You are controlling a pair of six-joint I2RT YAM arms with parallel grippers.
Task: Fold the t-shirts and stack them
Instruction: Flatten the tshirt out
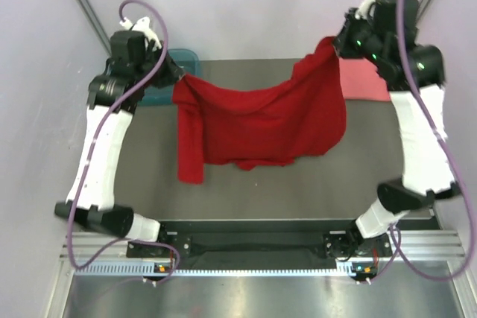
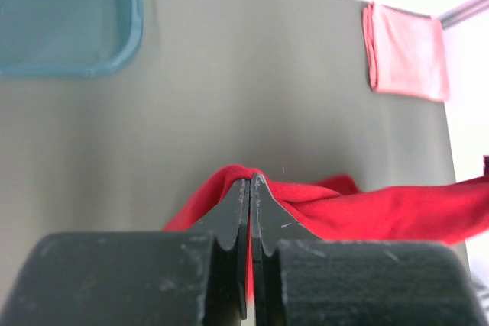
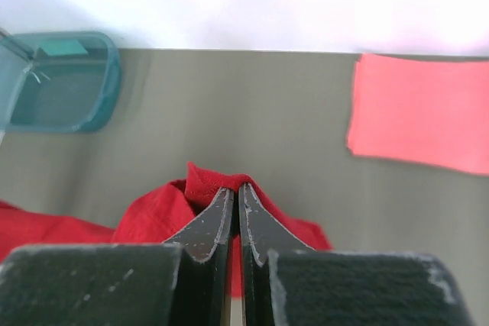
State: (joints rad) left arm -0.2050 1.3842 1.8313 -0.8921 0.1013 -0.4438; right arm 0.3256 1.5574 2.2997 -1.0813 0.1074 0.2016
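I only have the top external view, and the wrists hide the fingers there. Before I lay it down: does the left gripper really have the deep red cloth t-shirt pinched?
Observer: Yes. In the left wrist view the left gripper is shut on a raised fold of the deep red cloth t-shirt.
Operator: And the right side?
Observer: The right gripper is shut on another fold, with cloth poking out above its tips.
Operator: My right arm covers most of the far corner. What's there?
Observer: The coral-pink folded t-shirt, a neat flat rectangle on the table, apart from the red one.
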